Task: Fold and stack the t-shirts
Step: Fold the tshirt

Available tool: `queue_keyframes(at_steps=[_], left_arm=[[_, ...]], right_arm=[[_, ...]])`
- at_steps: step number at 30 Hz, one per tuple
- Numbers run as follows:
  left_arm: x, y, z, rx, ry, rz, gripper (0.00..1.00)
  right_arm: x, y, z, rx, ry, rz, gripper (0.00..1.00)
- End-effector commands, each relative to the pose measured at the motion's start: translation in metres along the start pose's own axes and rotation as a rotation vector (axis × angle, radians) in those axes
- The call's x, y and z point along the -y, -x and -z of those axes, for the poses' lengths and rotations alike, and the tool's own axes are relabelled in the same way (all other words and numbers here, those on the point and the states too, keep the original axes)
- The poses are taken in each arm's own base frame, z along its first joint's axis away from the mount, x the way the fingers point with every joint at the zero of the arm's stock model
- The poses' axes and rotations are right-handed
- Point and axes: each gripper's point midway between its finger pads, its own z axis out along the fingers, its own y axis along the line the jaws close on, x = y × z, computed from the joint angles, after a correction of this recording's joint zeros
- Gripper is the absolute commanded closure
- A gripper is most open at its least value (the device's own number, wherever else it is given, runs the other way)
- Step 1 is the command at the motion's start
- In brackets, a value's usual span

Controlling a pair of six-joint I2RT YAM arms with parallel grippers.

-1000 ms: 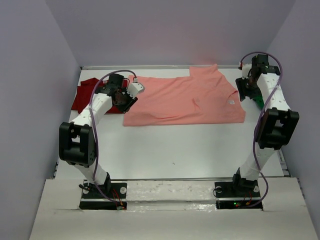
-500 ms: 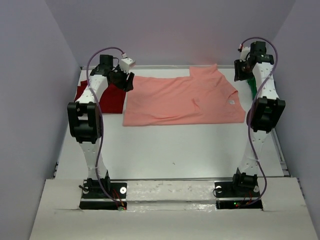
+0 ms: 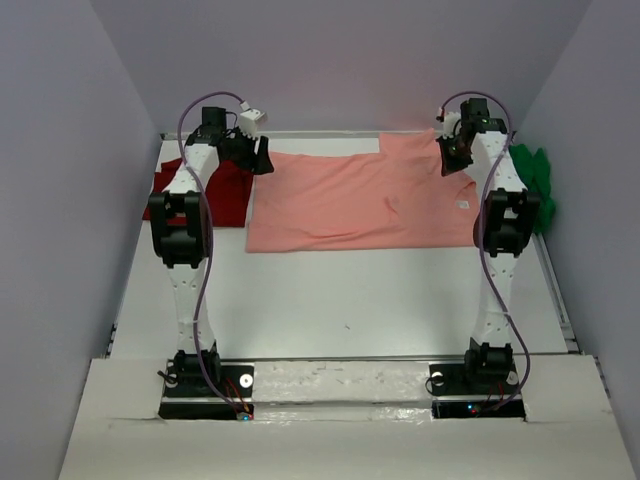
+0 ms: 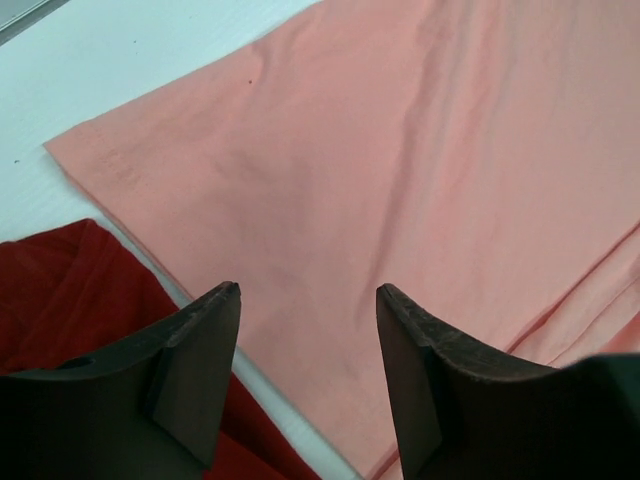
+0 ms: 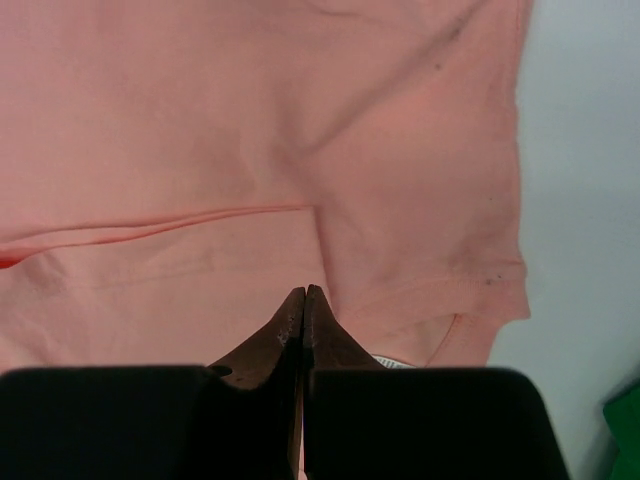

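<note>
Spreading across the far half of the white table (image 3: 340,290), the salmon-pink t-shirt (image 3: 360,200) lies flat and partly folded into a wide rectangle, with one sleeve reaching toward the back edge. The dark red t-shirt (image 3: 228,192) lies crumpled just beside its left side; in the left wrist view a thin strip of bare table separates the two. The bright green t-shirt (image 3: 535,180) sits bunched at the table's right edge, near the pink one but apart from it.

The left gripper (image 4: 305,295) hangs over the pink shirt's far left corner with its fingers spread wide and nothing between them. The right gripper (image 5: 303,292) is over the pink shirt's far right part, near the neck opening, with its fingertips pressed together and no cloth visibly caught between them. Whether the tips touch the fabric cannot be told.

A small white label (image 3: 463,204) shows on the pink shirt near its right end. It is too small for any writing to be read.
</note>
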Motion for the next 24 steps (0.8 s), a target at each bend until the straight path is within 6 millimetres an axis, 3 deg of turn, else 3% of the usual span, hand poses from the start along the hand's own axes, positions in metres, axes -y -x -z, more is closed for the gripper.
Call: queue_keyframes(at_steps=[1, 6, 7, 8, 9, 11, 12, 13, 15, 16, 17, 19, 23, 24], left_arm=[[0.009, 0.008, -0.015, 0.009, 0.008, -0.002, 0.36], [-0.002, -0.006, -0.027, -0.043, 0.109, 0.0, 0.49], [-0.004, -0.008, -0.031, -0.042, 0.129, 0.001, 0.54], [-0.008, -0.008, -0.032, -0.037, 0.153, 0.009, 0.55], [-0.013, -0.008, -0.032, -0.033, 0.177, 0.015, 0.56], [-0.026, 0.003, -0.029, 0.015, 0.232, 0.022, 0.56], [-0.032, 0.007, -0.029, 0.051, 0.256, 0.044, 0.57], [-0.034, 0.006, -0.027, 0.053, 0.262, 0.065, 0.57], [-0.044, 0.023, -0.024, 0.109, 0.286, 0.058, 0.58], [-0.048, 0.022, -0.028, 0.112, 0.284, 0.054, 0.55], [-0.049, 0.025, -0.03, 0.119, 0.279, 0.048, 0.34], [-0.056, 0.031, -0.035, 0.134, 0.296, 0.059, 0.28], [-0.069, 0.049, -0.04, 0.187, 0.314, 0.037, 0.01], [-0.074, 0.043, -0.046, 0.174, 0.321, 0.046, 0.01]], right_arm=[[0.009, 0.023, -0.002, 0.058, -0.088, 0.057, 1.0], [0.017, 0.017, -0.013, 0.028, -0.145, 0.071, 1.0], [0.025, 0.021, -0.015, 0.039, -0.188, 0.069, 0.86], [0.026, 0.023, -0.017, 0.05, -0.191, 0.07, 0.86], [0.036, 0.025, -0.015, 0.053, -0.247, 0.065, 0.78], [0.041, 0.036, -0.014, 0.098, -0.273, 0.056, 0.71], [0.04, 0.039, -0.014, 0.113, -0.269, 0.055, 0.61], [0.039, 0.042, -0.014, 0.125, -0.264, 0.053, 0.57], [0.037, 0.052, -0.013, 0.159, -0.248, 0.045, 0.53], [0.037, 0.054, -0.014, 0.165, -0.245, 0.046, 0.52], [0.036, 0.056, -0.014, 0.174, -0.241, 0.046, 0.51], [0.036, 0.057, -0.016, 0.178, -0.238, 0.053, 0.5], [0.035, 0.054, -0.016, 0.172, -0.236, 0.063, 0.51], [0.035, 0.056, -0.011, 0.182, -0.239, 0.068, 0.51]])
